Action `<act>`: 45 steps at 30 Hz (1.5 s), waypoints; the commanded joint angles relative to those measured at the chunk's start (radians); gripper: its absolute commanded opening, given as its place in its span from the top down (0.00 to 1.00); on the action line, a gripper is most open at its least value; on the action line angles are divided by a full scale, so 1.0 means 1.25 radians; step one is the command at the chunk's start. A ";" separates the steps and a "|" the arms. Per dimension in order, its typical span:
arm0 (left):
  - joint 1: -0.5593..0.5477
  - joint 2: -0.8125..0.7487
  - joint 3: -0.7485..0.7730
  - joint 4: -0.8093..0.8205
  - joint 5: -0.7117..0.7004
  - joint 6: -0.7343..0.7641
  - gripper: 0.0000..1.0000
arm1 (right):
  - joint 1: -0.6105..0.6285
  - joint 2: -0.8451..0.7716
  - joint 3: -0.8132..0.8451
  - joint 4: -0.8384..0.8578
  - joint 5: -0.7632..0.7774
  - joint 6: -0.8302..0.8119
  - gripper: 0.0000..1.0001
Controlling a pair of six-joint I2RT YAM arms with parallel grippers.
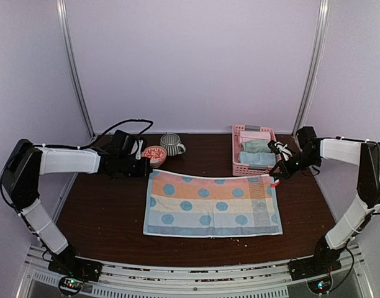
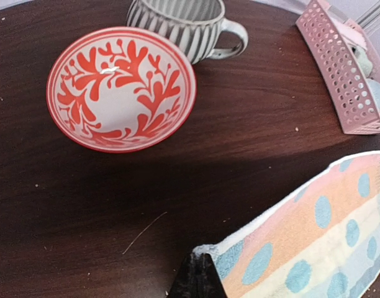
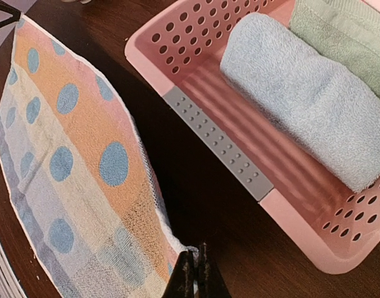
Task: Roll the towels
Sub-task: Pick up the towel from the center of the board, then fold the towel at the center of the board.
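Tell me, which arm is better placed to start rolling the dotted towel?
Neither clearly. The left end effector is shut on the far left corner of the dotted towel, and the right end effector on its far right corner. The roll probably needs both together.

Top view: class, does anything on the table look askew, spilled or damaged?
Nothing stands out. The dotted towel has its far edge lifted, far corners pinched by the left fingers and right fingers; red-patterned bowl and striped mug stand upright.
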 commanded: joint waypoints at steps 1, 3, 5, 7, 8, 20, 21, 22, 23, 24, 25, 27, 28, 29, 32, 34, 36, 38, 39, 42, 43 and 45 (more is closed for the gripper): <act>-0.002 -0.052 -0.044 0.068 0.032 0.011 1.00 | -0.008 -0.046 0.019 -0.015 -0.040 -0.010 1.00; -0.002 -0.073 -0.056 0.062 0.038 0.018 1.00 | -0.011 -0.057 0.018 -0.019 -0.045 -0.022 1.00; -0.003 -0.098 -0.072 0.056 0.048 0.020 1.00 | -0.015 -0.067 0.016 -0.032 -0.059 -0.041 1.00; -0.003 -0.129 -0.096 0.047 0.057 0.021 1.00 | -0.019 -0.077 0.011 -0.061 -0.078 -0.080 1.00; -0.003 -0.152 -0.111 0.042 0.060 0.021 1.00 | -0.020 -0.080 0.008 -0.079 -0.084 -0.109 1.00; -0.003 -0.303 -0.305 0.052 0.187 0.012 1.00 | -0.029 -0.104 -0.021 -0.303 -0.141 -0.370 1.00; -0.003 -0.302 -0.312 0.057 0.192 0.009 1.00 | -0.029 -0.104 -0.021 -0.321 -0.140 -0.390 1.00; -0.003 -0.299 -0.315 0.058 0.192 0.009 1.00 | -0.029 -0.103 -0.021 -0.336 -0.137 -0.409 1.00; -0.003 -0.297 -0.315 0.057 0.193 0.013 1.00 | -0.029 -0.102 -0.021 -0.347 -0.132 -0.423 1.00; -0.003 -0.292 -0.314 0.054 0.191 0.019 1.00 | -0.029 -0.102 -0.022 -0.359 -0.129 -0.435 1.00; -0.003 -0.288 -0.310 0.049 0.190 0.024 1.00 | -0.029 -0.103 -0.022 -0.371 -0.124 -0.449 1.00; -0.002 -0.276 -0.301 0.035 0.183 0.033 1.00 | -0.029 -0.107 -0.022 -0.400 -0.119 -0.475 1.00; -0.004 -0.271 -0.295 0.029 0.182 0.038 1.00 | -0.029 -0.110 -0.023 -0.415 -0.115 -0.499 1.00; -0.004 -0.266 -0.290 0.025 0.182 0.042 1.00 | -0.029 -0.113 -0.026 -0.428 -0.109 -0.513 1.00; -0.004 -0.251 -0.282 0.005 0.172 0.050 1.00 | -0.029 -0.116 -0.045 -0.457 -0.078 -0.558 1.00; -0.003 -0.240 -0.280 -0.011 0.171 0.054 1.00 | -0.029 -0.116 -0.061 -0.471 -0.059 -0.575 1.00; -0.003 -0.241 -0.288 -0.016 0.177 0.054 1.00 | -0.029 -0.123 -0.076 -0.487 -0.051 -0.594 1.00; -0.003 -0.243 -0.297 -0.023 0.184 0.054 1.00 | -0.029 -0.135 -0.091 -0.488 -0.044 -0.604 1.00; -0.003 -0.243 -0.299 -0.026 0.192 0.056 1.00 | -0.029 -0.140 -0.100 -0.483 -0.035 -0.606 1.00; -0.004 -0.248 -0.306 -0.029 0.214 0.055 1.00 | -0.029 -0.146 -0.119 -0.473 -0.015 -0.611 1.00; -0.004 -0.253 -0.309 -0.029 0.223 0.055 1.00 | -0.029 -0.144 -0.123 -0.471 -0.010 -0.613 1.00; -0.004 -0.260 -0.310 -0.029 0.249 0.061 1.00 | -0.029 -0.138 -0.134 -0.466 -0.003 -0.617 1.00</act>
